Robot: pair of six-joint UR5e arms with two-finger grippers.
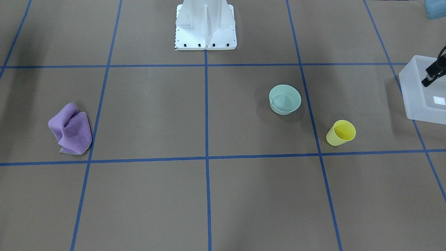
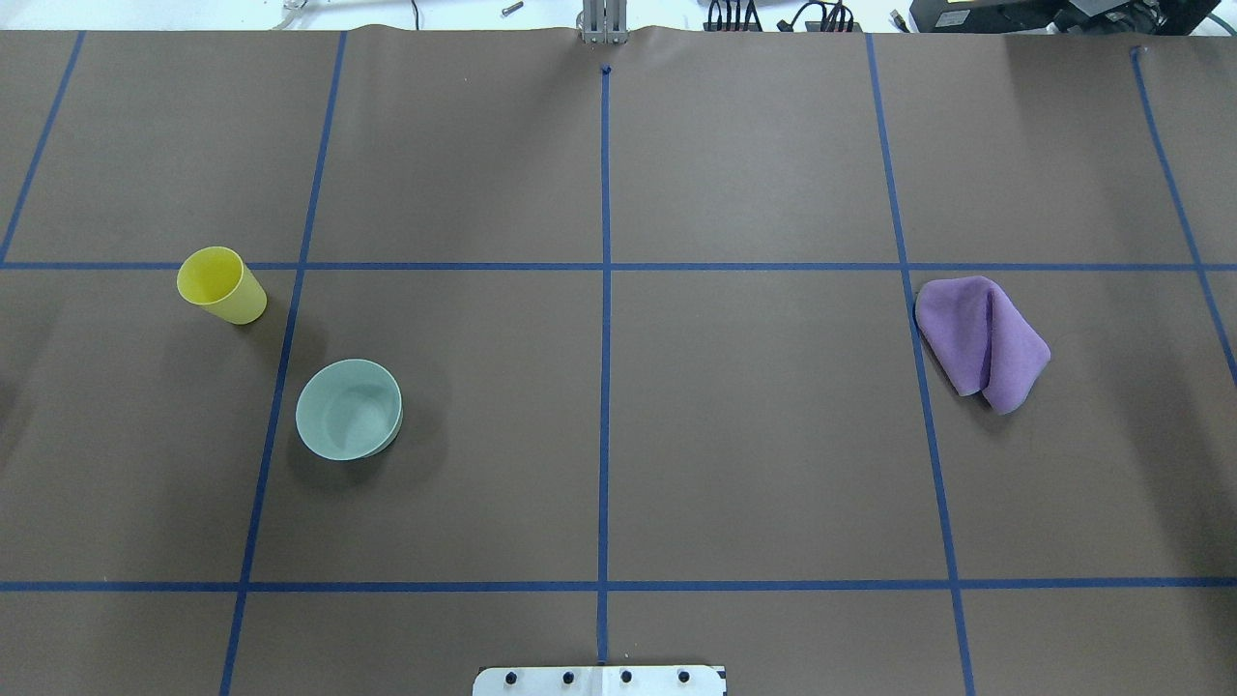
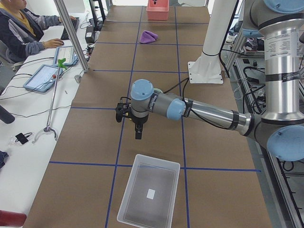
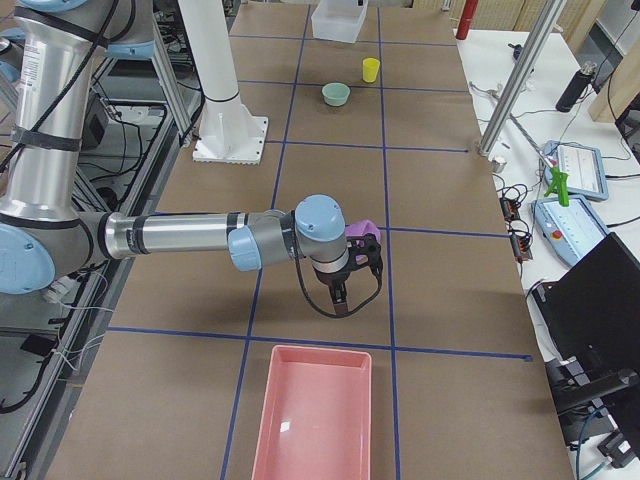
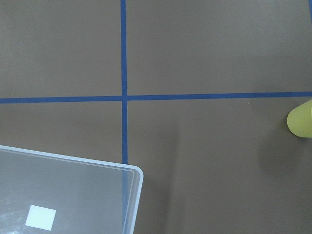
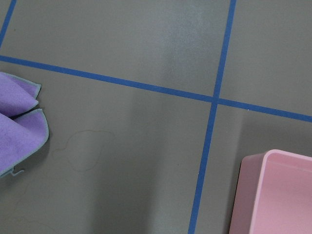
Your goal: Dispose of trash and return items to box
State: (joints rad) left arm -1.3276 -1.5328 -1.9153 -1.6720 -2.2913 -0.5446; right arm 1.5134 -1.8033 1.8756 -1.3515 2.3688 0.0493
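Note:
A mint-green bowl (image 1: 285,99) stands upright on the brown table, also in the overhead view (image 2: 348,409). A yellow cup (image 1: 340,132) stands upright near it, also in the overhead view (image 2: 221,285) and at the left wrist view's right edge (image 5: 300,122). The frosted box (image 1: 423,101) lies at the table's left end, holding only its white label (image 3: 148,194). My left gripper (image 1: 425,83) hangs above the box's near edge, empty (image 3: 138,135); its jaws are open. My right gripper (image 4: 340,300) hangs beside a crumpled purple cloth (image 2: 981,343); its jaws are open.
A pink tray (image 4: 315,420) lies at the table's right end, also in the right wrist view (image 6: 273,195). The white pedestal base (image 1: 205,26) stands at the robot's side. Blue tape lines grid the table. An operator sits at a side desk (image 3: 23,28).

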